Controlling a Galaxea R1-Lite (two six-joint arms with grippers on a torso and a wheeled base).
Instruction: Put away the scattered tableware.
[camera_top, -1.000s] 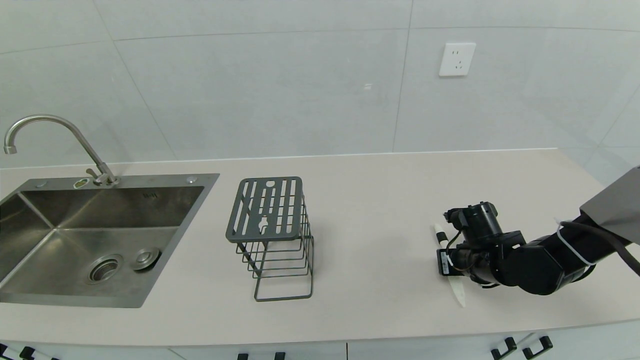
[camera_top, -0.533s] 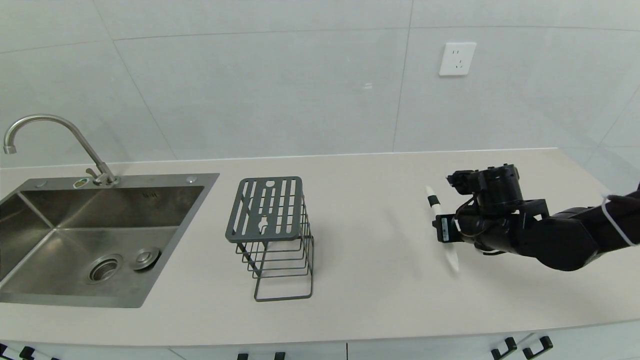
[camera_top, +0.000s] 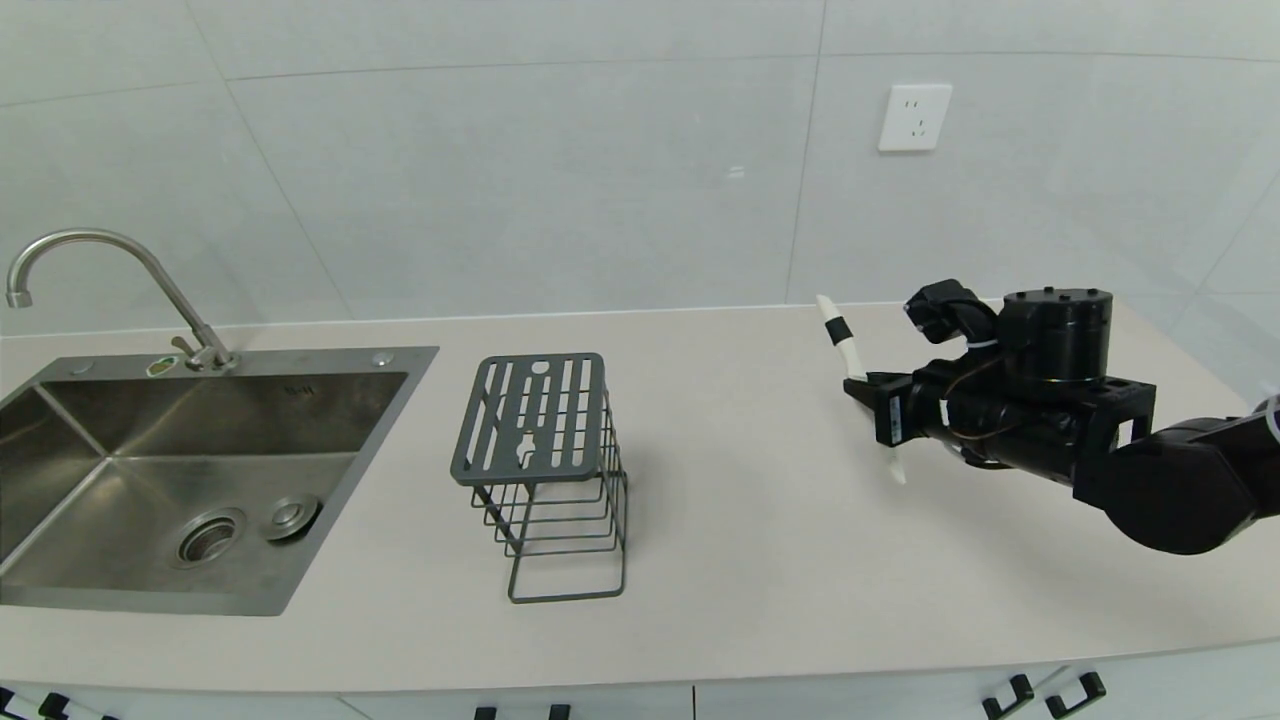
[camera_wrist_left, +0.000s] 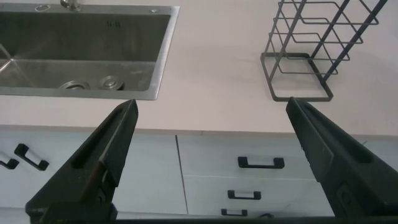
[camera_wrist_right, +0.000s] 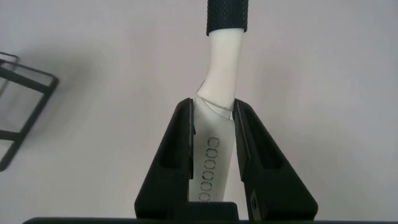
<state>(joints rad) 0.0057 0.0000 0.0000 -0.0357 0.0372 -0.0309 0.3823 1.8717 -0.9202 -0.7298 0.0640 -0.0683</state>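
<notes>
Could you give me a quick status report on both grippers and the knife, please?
Right gripper shut on white knife, held above the counter. Left gripper open, holding nothing. Nothing between knife and wire rack.

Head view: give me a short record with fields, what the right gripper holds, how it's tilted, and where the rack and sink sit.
Held item: white knife, black band on its handle
Holder: right gripper, shut on the blade near the handle
Pose: tilted, handle end up, blade tip down toward the counter
Rack: dark wire rack, upright mid-counter, on the robot's left of the knife, apart from it
Sink: steel sink at the counter's left end, faucet behind it
Other arm: left gripper open
</notes>
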